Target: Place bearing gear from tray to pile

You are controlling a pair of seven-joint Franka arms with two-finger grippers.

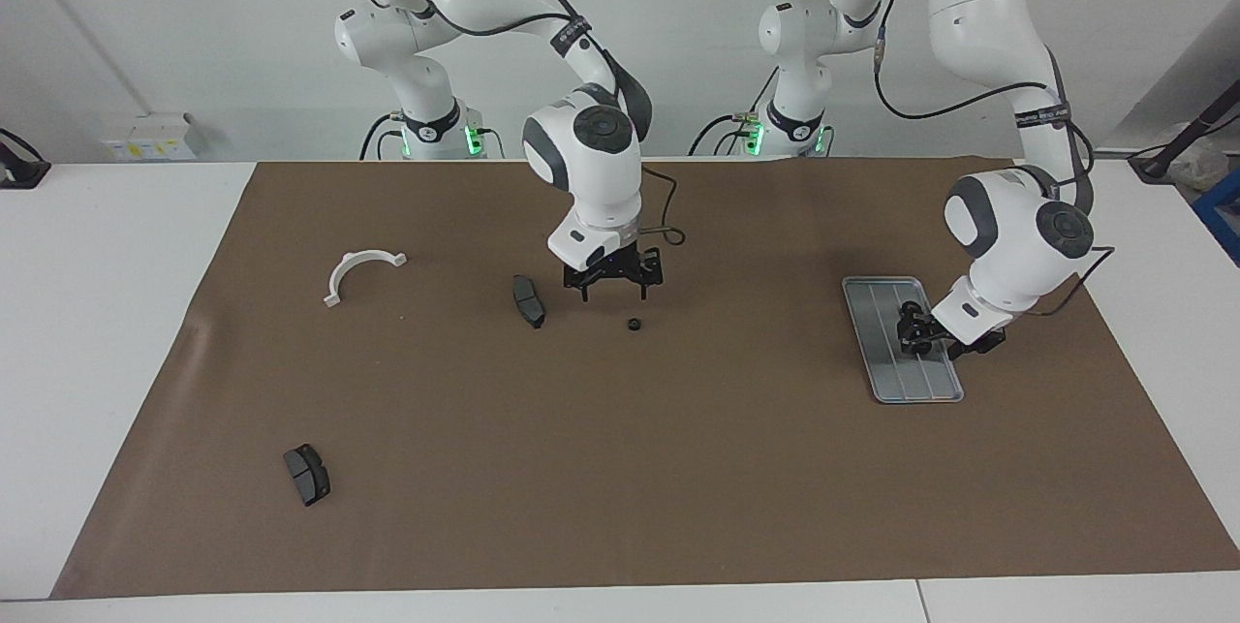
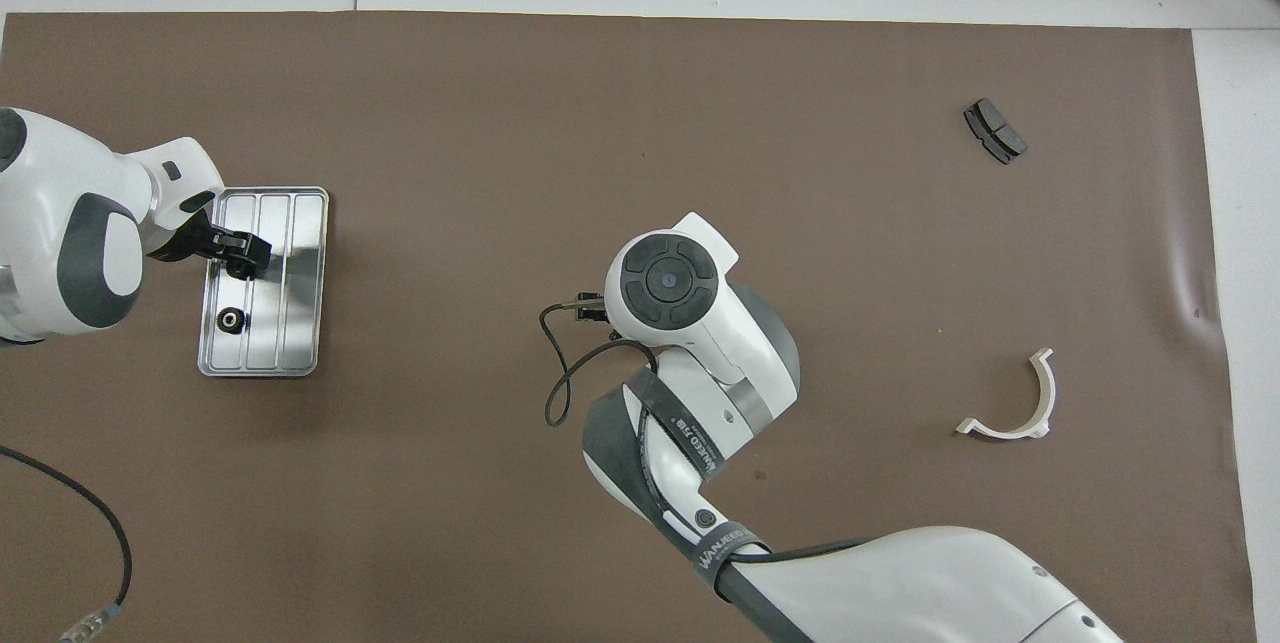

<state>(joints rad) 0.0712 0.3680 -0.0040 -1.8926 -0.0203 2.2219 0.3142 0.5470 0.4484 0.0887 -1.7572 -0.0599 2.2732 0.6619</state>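
A white table (image 1: 97, 313) stands before a plain white wall (image 1: 678, 32), and a wide brown mat (image 1: 678, 468) covers most of its top. Toward the left arm's end lies the flat silver-grey grooved metal tray (image 1: 877, 313), with one small black round bearing gear (image 2: 231, 319) sitting in it on the side nearer the robots.

The left gripper (image 2: 245, 258) hangs low over the tray's middle, just beside that gear. Something dark and round shows at its tips, but whether its jaws are holding anything cannot be told.

At mid-table, the right gripper (image 1: 613, 286) hovers almost right above a second small black gear lying on the mat, with its jaws spread wide and empty. A dark grey brake pad (image 1: 529, 300) lies off to one side.

Toward the right arm's end, a white half-ring bracket (image 1: 360, 270) lies well apart from another dark grey brake pad (image 1: 307, 474), which is farther from the robots.
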